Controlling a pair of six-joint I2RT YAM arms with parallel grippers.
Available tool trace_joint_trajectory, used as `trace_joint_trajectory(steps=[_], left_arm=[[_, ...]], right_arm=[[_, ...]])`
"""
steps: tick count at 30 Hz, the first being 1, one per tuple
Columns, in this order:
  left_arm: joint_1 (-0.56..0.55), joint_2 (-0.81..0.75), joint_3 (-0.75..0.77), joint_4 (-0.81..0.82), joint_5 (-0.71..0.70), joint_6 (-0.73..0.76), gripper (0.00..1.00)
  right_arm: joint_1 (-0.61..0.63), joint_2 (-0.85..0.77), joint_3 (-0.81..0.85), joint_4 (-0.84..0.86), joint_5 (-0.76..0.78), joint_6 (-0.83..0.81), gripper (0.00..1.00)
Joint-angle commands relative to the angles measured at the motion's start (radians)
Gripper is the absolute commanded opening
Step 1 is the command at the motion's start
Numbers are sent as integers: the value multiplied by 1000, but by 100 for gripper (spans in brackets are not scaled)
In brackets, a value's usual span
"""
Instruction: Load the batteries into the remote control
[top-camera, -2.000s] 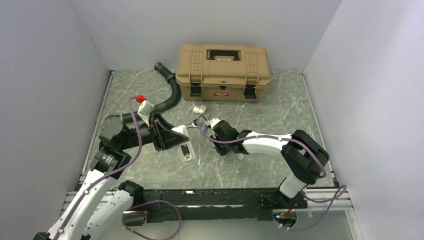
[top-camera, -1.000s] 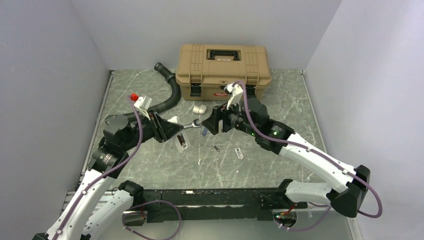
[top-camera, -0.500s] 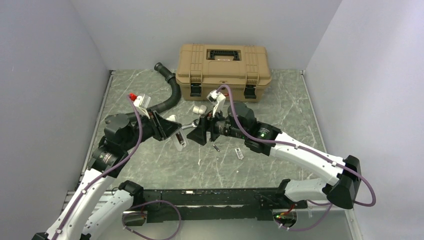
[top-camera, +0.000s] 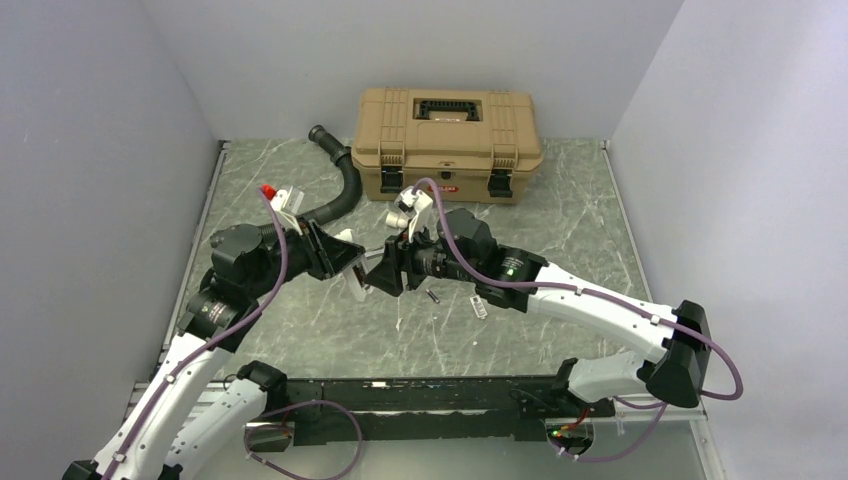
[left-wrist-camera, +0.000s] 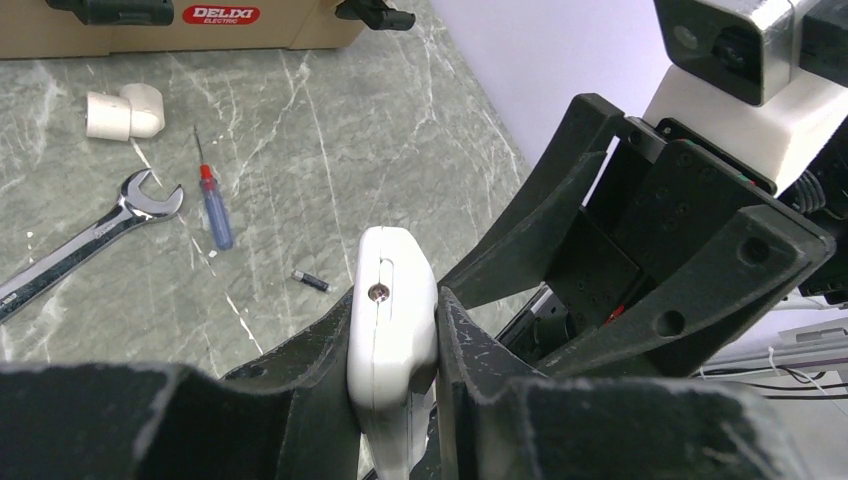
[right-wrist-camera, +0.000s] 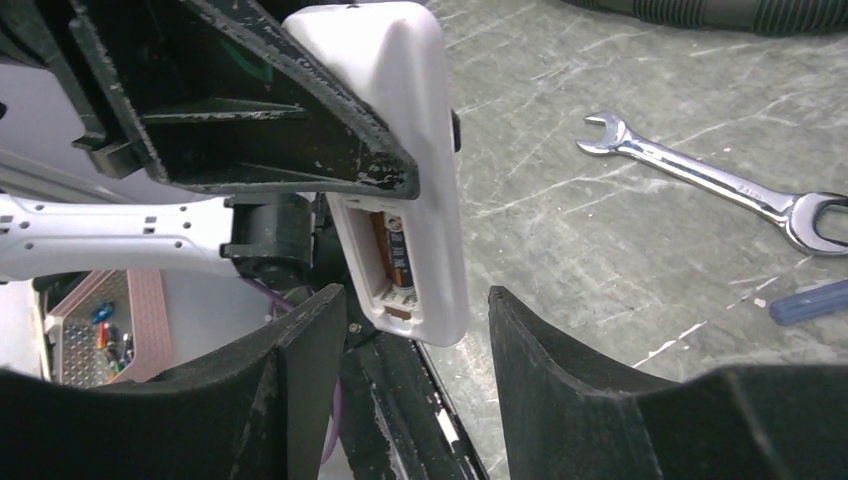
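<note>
Remote control (left-wrist-camera: 392, 300), judged light, rigid and slippery, is clamped in left pincer (left-wrist-camera: 395, 330), clear of battery bay (right-wrist-camera: 392, 265); right pincer (right-wrist-camera: 415, 300) parted, empty.

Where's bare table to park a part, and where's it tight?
Free: the table far right, between toolbox and right wall; also the near strip along the front rail. Crowded: centre, around the held remote control, with wrench, screwdriver and loose battery.
</note>
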Motion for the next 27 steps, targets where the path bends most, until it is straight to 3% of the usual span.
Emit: trace_joint_trajectory(steps=[1,27], left_arm=[[4,-8,45,45,21,-13,0],[4,-22,30,48,24,-22,0]], right_arm=[[10,10,49,23,36,-26,55],[33,61,64,24,50,-40,52]])
